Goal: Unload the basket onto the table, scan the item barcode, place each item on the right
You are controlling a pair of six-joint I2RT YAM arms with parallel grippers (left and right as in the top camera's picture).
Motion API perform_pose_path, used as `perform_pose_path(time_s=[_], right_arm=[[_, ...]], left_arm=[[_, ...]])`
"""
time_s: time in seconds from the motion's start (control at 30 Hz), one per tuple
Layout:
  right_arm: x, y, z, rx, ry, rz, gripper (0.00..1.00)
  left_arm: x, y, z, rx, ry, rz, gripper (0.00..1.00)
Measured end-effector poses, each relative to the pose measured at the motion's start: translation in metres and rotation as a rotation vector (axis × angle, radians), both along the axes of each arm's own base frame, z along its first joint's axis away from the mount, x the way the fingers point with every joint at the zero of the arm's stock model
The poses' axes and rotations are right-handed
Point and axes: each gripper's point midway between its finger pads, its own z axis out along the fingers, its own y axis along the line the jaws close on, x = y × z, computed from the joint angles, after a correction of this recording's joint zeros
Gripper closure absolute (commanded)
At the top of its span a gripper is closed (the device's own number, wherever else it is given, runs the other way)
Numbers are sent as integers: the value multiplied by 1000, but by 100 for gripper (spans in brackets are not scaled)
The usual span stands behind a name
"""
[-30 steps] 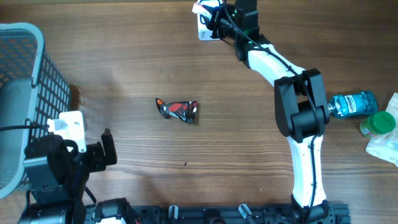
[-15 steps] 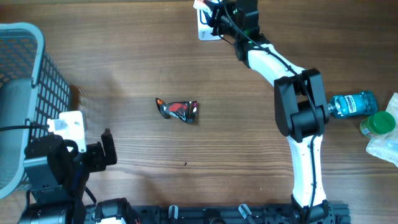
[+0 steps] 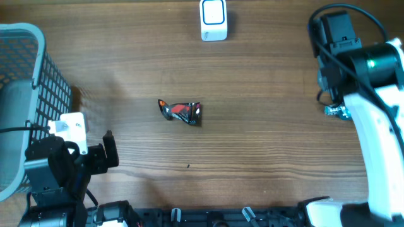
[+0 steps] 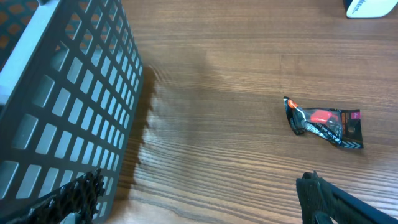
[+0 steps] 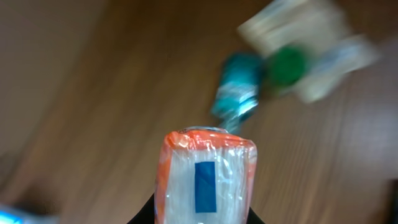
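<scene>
The right gripper (image 5: 204, 215) is nearly closed on an orange-edged clear packet (image 5: 205, 177) with a blue label. This shows only in its wrist view, where a blurred teal bottle (image 5: 239, 92) lies beyond. The left gripper (image 4: 200, 182) gapes fully and holds nothing, beside the basket (image 4: 68, 106). Overhead, the right arm (image 3: 379, 126) hides that packet, a dark snack wrapper (image 3: 180, 111) lies mid-scene, and the white scanner (image 3: 213, 19) sits at the far edge.

I see a brown wood-grain table (image 3: 265, 145), grey lattice basket (image 3: 53, 82), white-and-blue scanner (image 3: 213, 19), black-and-red wrapper (image 3: 181, 111), orange-edged clear packet (image 5: 205, 180) with a blue stripe, blurred teal bottle (image 5: 239, 90), green cap (image 5: 287, 65).
</scene>
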Motion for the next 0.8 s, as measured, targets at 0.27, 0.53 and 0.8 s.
perform_pose_path(time_s=[0.27,0.53,0.8], right_arm=[[-11,-159,-139,-80,81,-380,44],[25,-161,-150,189,99,16,0],[81,84,54,371,-371,900,0]], left_arm=[[0,0,0,0,-1,0,0],[0,0,0,0,-2,0,0],[0,0,0,0,-2,0,0]])
